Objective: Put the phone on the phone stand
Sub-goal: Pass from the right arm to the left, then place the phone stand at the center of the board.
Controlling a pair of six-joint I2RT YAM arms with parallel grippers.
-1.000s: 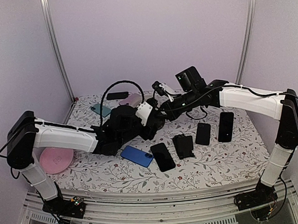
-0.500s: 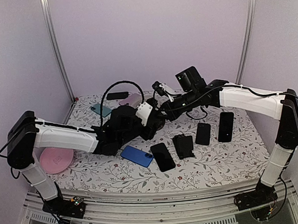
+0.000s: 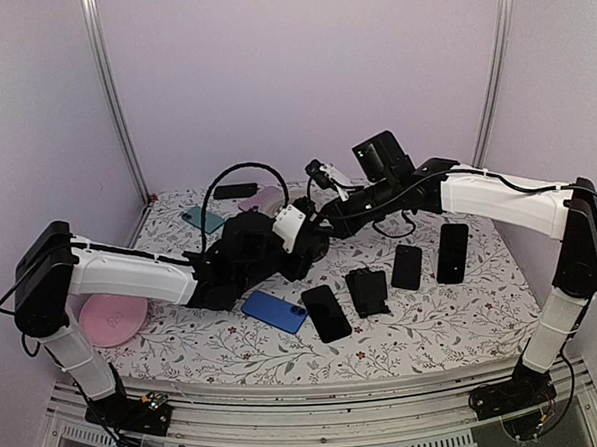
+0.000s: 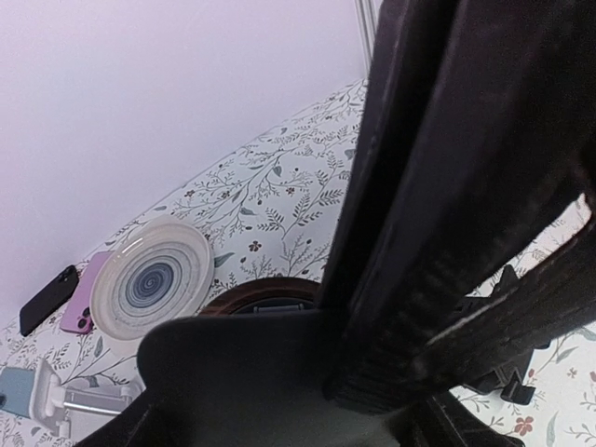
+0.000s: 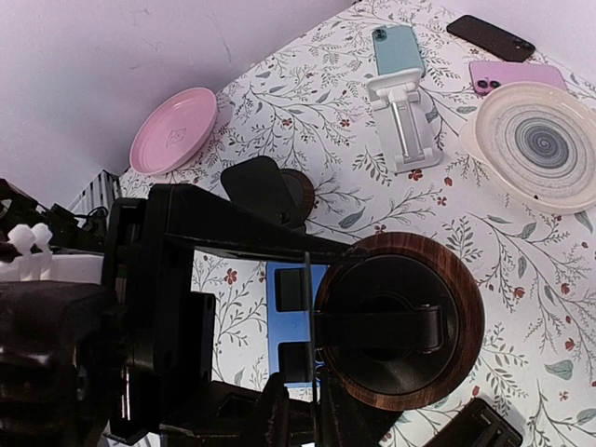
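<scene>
From my seat the flowered table (image 3: 434,329) is walled in on three sides by pale panels, with an upright pole (image 3: 111,93) at each back corner and a metal rail (image 3: 318,395) along the near edge; the widest stretch of bare cloth I have lies near right, between the row of phones and that rail. Both arms reach inward and crowd together over the centre; the left gripper (image 3: 305,245) and right gripper (image 3: 325,210) are just beside each other.

The wooden phone stand (image 5: 463,321) is held up off the cloth between them: a round wood-grain disc with a dark middle and a black bracket across it. The blue phone (image 3: 273,311) lies flat on the cloth below; which phone is meant for the stand I cannot tell.

The right pincer is closed; a thin pale line runs up from between its tips and I cannot tell what it is. The left fingers stand well apart in the right wrist view; they clamp the stand, and a dark slab fills the left wrist view.

Three black phones (image 3: 326,313) lie flat to the right of the blue one; a pink plate (image 3: 113,318) sits near left; a swirl plate (image 5: 540,144), a pink phone (image 5: 507,76) and a white stand (image 5: 407,130) touching a teal phone (image 5: 399,48) line the back.
</scene>
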